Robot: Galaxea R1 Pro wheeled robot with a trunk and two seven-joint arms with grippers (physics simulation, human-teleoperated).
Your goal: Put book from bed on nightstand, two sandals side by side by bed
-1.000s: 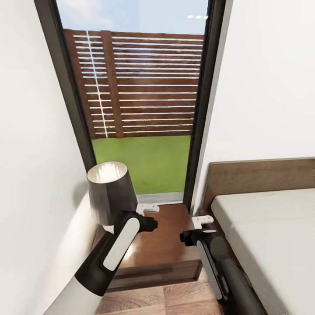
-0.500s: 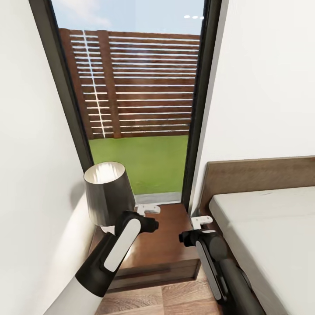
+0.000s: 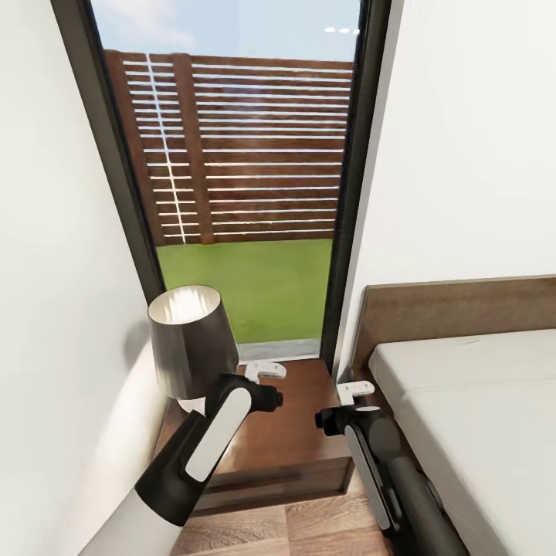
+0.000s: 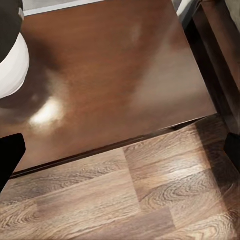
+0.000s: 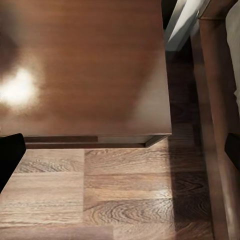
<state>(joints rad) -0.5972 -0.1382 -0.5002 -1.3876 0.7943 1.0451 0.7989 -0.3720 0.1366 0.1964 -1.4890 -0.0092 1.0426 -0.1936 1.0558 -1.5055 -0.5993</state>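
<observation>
Nightstand (image 3: 293, 417) sits straight ahead of us in the head view, a low box of glossy reddish-brown wood wedged between the white wall on our left and the bed (image 3: 463, 401) on our right. A lamp (image 3: 191, 340) with a dark shade and a white base stands on the left part of its flat top, just beside our left arm. Behind the nightstand a tall dark-framed window (image 3: 239, 193) looks out on grass and a slatted wooden fence.

We hold both arms forward over the front of the nightstand. Our left pincer (image 3: 265, 370) hangs above the front edge of the bare top, near the lamp; our right pincer (image 3: 356, 391) hangs above the gap between the nightstand and the bed frame. Both are spread wide and hold nothing: in each wrist view the two dark fingertips (image 4: 10, 157) (image 5: 10, 155) sit at opposite edges with the wood-plank floor (image 5: 100, 195) and the shining nightstand top between them.

The bed shows its brown headboard and plain off-white mattress, bare in the part we see.
</observation>
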